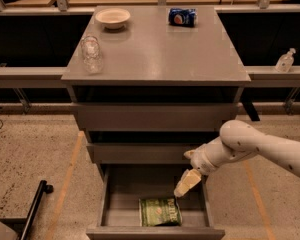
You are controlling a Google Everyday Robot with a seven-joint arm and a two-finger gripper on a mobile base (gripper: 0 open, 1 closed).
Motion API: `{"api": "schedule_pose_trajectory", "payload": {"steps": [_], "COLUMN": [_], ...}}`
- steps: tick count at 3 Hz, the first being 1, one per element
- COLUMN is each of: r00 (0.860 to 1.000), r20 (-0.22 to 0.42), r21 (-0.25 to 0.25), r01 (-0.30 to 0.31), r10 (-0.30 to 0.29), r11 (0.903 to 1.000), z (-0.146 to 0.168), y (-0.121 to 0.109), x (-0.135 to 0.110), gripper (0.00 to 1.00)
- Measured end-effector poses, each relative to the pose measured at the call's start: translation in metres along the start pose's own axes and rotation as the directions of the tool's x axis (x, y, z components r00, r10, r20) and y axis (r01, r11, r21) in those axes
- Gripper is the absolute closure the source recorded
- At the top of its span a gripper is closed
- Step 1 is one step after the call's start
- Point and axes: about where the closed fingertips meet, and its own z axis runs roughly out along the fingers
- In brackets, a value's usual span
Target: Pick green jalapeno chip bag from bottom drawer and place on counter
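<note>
The green jalapeno chip bag (160, 211) lies flat near the front of the bottom drawer (155, 231), which is pulled open. My gripper (185, 185) hangs from the white arm coming in from the right. It points down over the right part of the drawer, just above and to the right of the bag, apart from it. The counter (160, 49) is the grey top of the cabinet above.
On the counter stand a white bowl (112, 18) at the back left, a clear plastic bottle (91, 53) at the left and a blue crushed can (182, 16) at the back. The two upper drawers (152, 116) are closed. A black pole (32, 209) lies on the floor at the left.
</note>
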Motion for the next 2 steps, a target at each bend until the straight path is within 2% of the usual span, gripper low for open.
{"api": "schedule_pose_trajectory", "payload": {"steps": [1,2], "r00": [0.998,0.999], "r20": [-0.044,-0.041], "r21": [0.026,0.032], "r01": [-0.035,-0.031], "r10": [0.036,0.032], "r11": [0.9991,0.999], "z": [0.0423,0.0442], "y": [-0.0089,-0.007], "x": [0.0171,0.0227], "gripper": [0.0,0.0]}}
